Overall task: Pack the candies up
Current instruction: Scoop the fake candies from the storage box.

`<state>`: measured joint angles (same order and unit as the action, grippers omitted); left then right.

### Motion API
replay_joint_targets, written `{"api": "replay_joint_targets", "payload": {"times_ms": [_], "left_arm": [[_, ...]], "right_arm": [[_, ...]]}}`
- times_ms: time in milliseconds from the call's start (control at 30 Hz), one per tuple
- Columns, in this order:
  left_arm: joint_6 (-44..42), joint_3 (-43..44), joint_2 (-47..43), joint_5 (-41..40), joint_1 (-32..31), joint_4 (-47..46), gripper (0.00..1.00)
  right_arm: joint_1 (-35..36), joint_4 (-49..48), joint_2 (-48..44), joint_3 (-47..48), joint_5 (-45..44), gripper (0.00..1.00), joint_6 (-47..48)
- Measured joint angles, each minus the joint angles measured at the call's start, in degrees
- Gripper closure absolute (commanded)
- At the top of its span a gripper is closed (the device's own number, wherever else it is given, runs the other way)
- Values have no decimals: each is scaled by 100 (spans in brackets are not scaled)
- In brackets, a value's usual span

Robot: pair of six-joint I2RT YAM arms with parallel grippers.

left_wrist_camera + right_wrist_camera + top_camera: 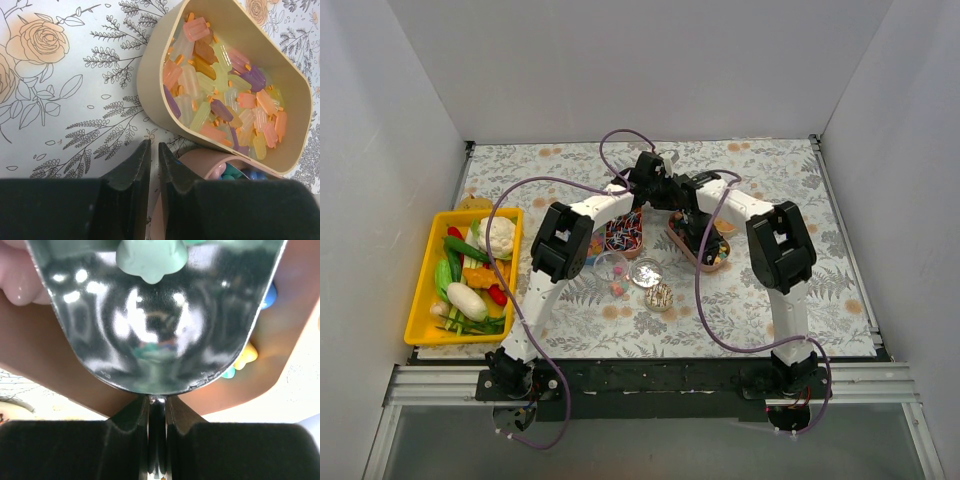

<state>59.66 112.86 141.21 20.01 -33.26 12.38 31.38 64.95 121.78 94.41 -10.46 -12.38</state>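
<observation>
**Desk:** Entry one, right end effector [156,401]?

**Operator:** I am seeing it pinching the stem of a metal scoop [155,335], jaws pressed onto that stem. The bowl is pointing straight ahead of it, carrying one mint candy [151,257] toward its far end, over a brown tray [55,370].

**Desk:** Handling note?

**Operator:** I am judging this to be a scooping step. I would be holding the bowl level, lifting slowly, and tilting only once over the receiving container. The mint piece is sitting where it could roll off.

**Desk:** Entry two, left end effector [154,146]?

**Operator:** Fingers pressed almost together, pinching nothing, hovering over bare tabletop [60,115].

**Desk:** Containers?

**Operator:**
- Ahead and to the right of the left end effector: a beige tray [150,85], filled with pastel lolly-shaped candies [220,90].
- Just beside its right finger: a pinkish tray [200,161] showing blue and teal pieces. I cannot tell whether it is the brown one.
- Under the scoop: blue and yellow pieces peeking out on the right.
- To the left of both end effectors: a tray of striped sticks [623,236] and small clear cups [646,272], contents too small to tell.
- Well off to the left: a yellow bin [418,300] holding toy vegetables [470,265], not this job's stock.
</observation>
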Motion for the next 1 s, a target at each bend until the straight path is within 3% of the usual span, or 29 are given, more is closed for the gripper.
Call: {"api": "replay_joint_targets", "payload": {"times_ms": [367,633,1000], "left_arm": [[46,-2,-57,-35,-28,11,85],[76,-2,-251,-382,-17,216,64],[-31,-42,-1036,-1285,111,627,53]], "right_arm": [[24,-817,-643,-811,-192,99,87],[31,-1143,-1213,-1108,-179,99,131],[448,-811,-2422,-1270,37,99,79]]}}
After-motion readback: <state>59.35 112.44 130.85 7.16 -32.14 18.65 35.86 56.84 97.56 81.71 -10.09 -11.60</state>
